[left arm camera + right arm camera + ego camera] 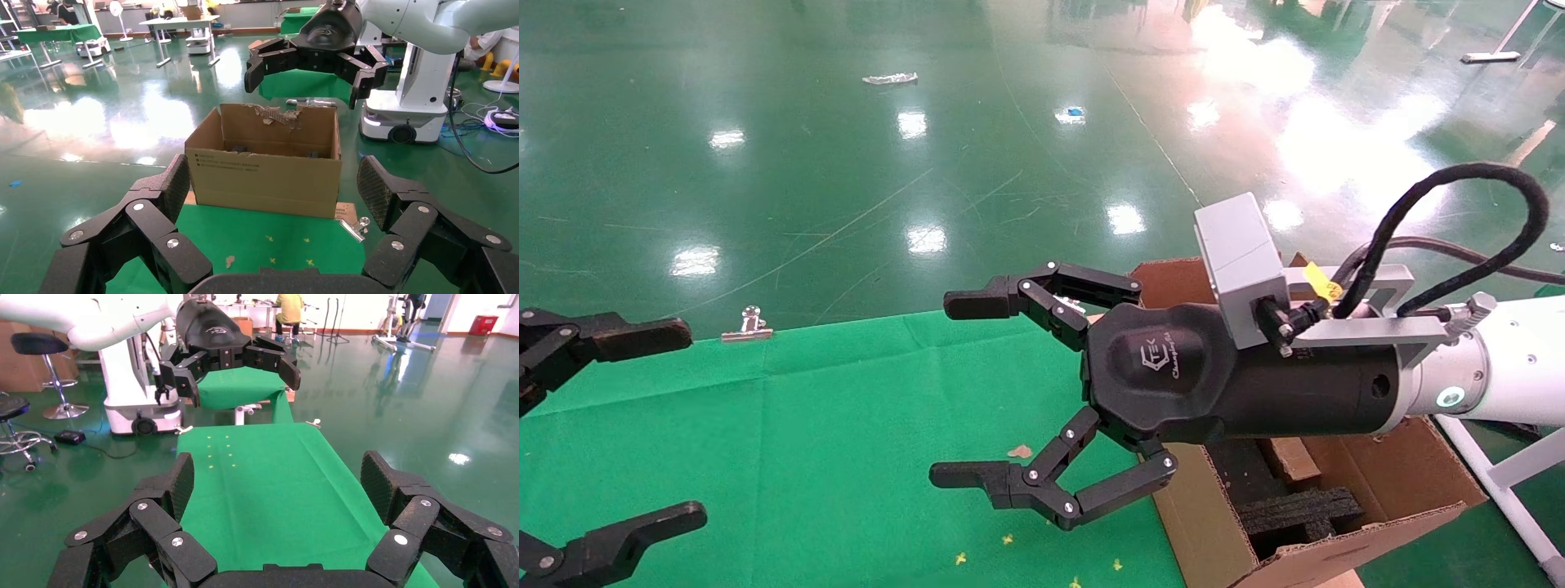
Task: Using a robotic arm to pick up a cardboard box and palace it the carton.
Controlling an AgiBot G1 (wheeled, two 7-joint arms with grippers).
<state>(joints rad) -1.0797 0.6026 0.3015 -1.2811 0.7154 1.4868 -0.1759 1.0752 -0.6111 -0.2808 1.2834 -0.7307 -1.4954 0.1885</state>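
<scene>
My right gripper (958, 389), on the white-sleeved arm, hangs open and empty over the green cloth, just left of the carton (1385, 482). The carton is large, brown and open-topped, with black foam inserts (1299, 510) inside. What looks like the small flat cardboard box (1291, 459) lies inside it among the foam, mostly hidden under my right wrist. The left wrist view shows the carton (263, 177) with its torn far flap and my right gripper (306, 82) above it. My left gripper (674, 425) is open and empty at the table's left edge.
A green cloth covers the table (805, 441). A metal binder clip (748, 324) sits on its far edge, and another shows in the left wrist view (354, 228). A cardboard scrap (1020, 451) and small yellow marks lie near the carton. A glossy green floor surrounds the table.
</scene>
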